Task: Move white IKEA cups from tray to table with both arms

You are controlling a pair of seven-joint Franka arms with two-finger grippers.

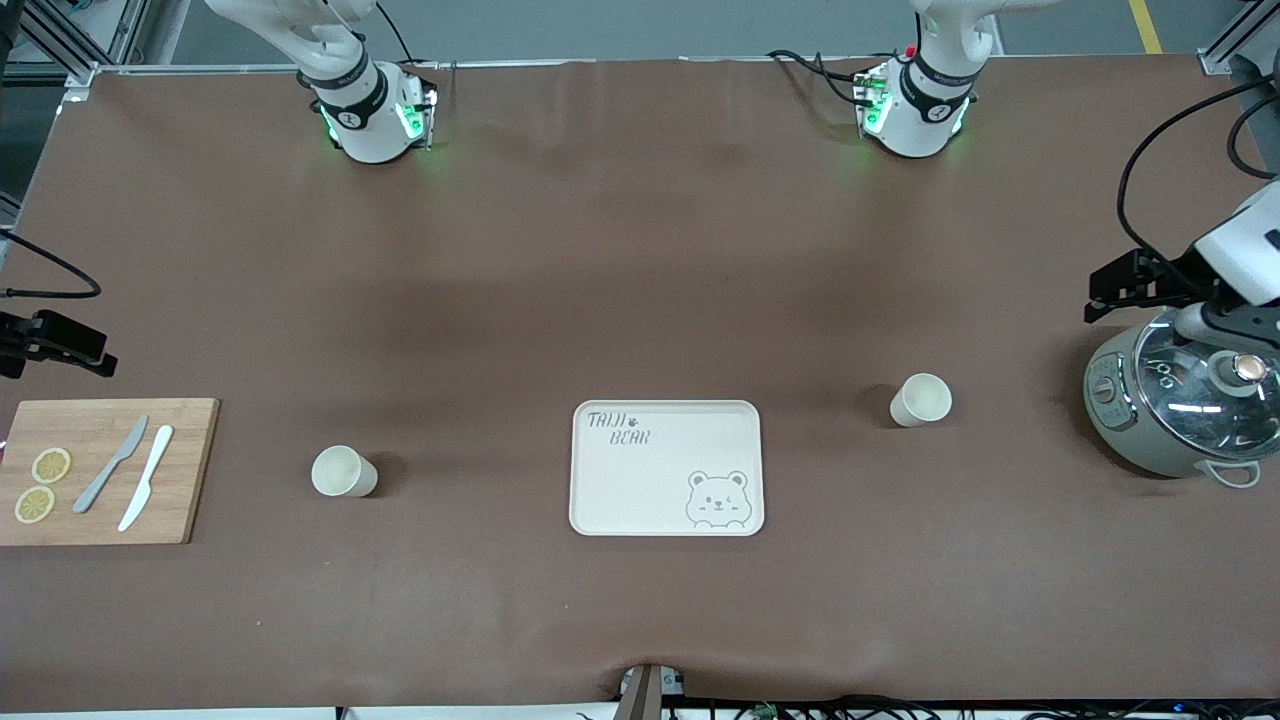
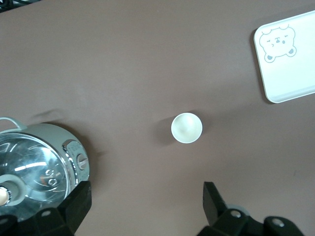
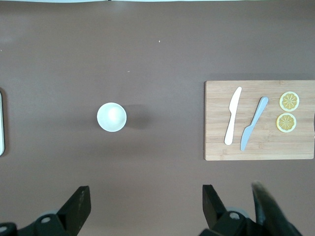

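Two white cups stand upright on the brown table, either side of the bear-printed tray. One cup is toward the right arm's end, the other cup toward the left arm's end. My left gripper is open and empty, up in the air beside the pot, apart from its cup; in the front view it shows at the table's end. My right gripper is open and empty, high above bare table, apart from its cup; in the front view it shows over the table's edge.
A grey-green pot with a glass lid stands at the left arm's end, under that arm's hand. A wooden board with two knives and two lemon slices lies at the right arm's end.
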